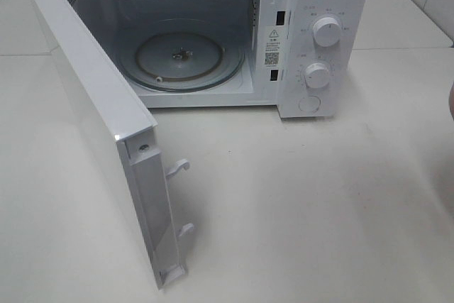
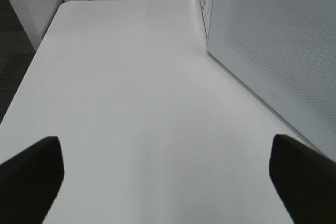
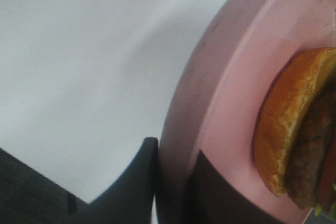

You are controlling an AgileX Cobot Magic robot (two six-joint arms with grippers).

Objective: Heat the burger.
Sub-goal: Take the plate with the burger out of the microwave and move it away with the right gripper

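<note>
The burger [image 3: 294, 129], with a golden-brown bun and a dark patty, lies on a round pink plate [image 3: 231, 77] in the right wrist view. My right gripper [image 3: 176, 156] is shut on that plate's rim, one dark finger under it and one on top. The plate hangs above the white table. My left gripper [image 2: 168, 171] stands wide open over bare table, nothing between its fingers [image 2: 31, 177]. The white microwave [image 1: 326, 5] stands at the back with its door [image 1: 92, 111] swung wide to the left, and its glass turntable [image 1: 181, 58] is bare. Neither arm shows in the exterior high view.
The open door's perforated outer face [image 2: 273, 40] runs close beside my left gripper. Two latch hooks [image 1: 179, 168] jut from the door's edge. Two knobs [image 1: 326, 31] sit on the microwave's right panel. A pinkish sliver [image 1: 451, 101] shows at the right edge.
</note>
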